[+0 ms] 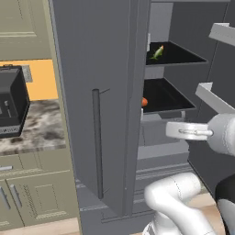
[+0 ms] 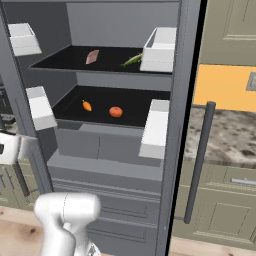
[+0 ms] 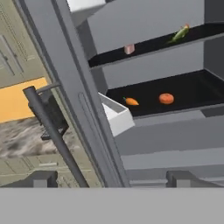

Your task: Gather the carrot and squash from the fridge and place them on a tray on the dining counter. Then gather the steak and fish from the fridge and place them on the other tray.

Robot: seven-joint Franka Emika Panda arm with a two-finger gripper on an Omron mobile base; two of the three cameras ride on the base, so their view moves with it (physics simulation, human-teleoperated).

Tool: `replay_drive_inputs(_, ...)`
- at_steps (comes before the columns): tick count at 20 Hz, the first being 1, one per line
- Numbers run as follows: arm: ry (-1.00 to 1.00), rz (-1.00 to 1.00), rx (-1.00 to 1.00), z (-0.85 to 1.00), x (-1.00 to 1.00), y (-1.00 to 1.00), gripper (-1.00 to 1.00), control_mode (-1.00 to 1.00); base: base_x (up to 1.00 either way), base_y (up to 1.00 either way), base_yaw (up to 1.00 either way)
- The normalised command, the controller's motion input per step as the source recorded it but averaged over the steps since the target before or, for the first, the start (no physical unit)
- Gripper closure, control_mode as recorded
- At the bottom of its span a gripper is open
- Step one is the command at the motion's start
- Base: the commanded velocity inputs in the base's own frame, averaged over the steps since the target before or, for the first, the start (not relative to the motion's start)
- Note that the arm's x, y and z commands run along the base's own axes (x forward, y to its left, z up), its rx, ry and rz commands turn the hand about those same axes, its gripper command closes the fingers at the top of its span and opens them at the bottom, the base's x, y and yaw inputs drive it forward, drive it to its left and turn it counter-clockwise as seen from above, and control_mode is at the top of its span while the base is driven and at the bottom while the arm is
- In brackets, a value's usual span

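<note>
Claw released beside the open fridge door; reaching for the mid-frame carrot risks clipping that door's edge.

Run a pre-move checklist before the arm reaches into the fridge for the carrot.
1. Grey fridge doors swung open, shelves exposed: ok; the left door and the right door both stand wide.
2. Small orange carrot in sight on the lower black shelf: ok.
3. Carrot apart from its neighbour: ok; the round orange-red item lies clear to its right.
4. Pincer open and empty: ok; nothing sits between the dark fingertips.
5. Pincer lined up with the carrot: not ok; it sits outside the fridge, below the shelf.
6. Squash identified: cannot tell; the round orange-red item on the lower shelf may be it.
</note>
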Motion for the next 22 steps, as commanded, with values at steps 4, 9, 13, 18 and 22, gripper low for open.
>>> replay_drive_inputs(4,0.02,0.07,0.23,-0.24,0.74,-0.41,-1.0,-1.0,0.0,0.0,0.0)
replay_drive_inputs(9,0.0,0.0,0.14,-0.19,0.77,0.02,-1.0,-1.0,0.0,0.0,0.0)
replay_drive_inputs(13,0.0,0.0,0.12,-0.1,0.63,0.0,-1.0,-1.0,0.0,0.0,0.0)
replay_drive_inputs(18,0.01,0.0,0.14,-0.02,0.7,0.03,-1.0,-1.0,0.0,0.0,0.0)
replay_drive_inputs(22,0.02,0.0,0.12,0.0,0.71,0.04,-1.0,-1.0,0.0,0.0,0.0)
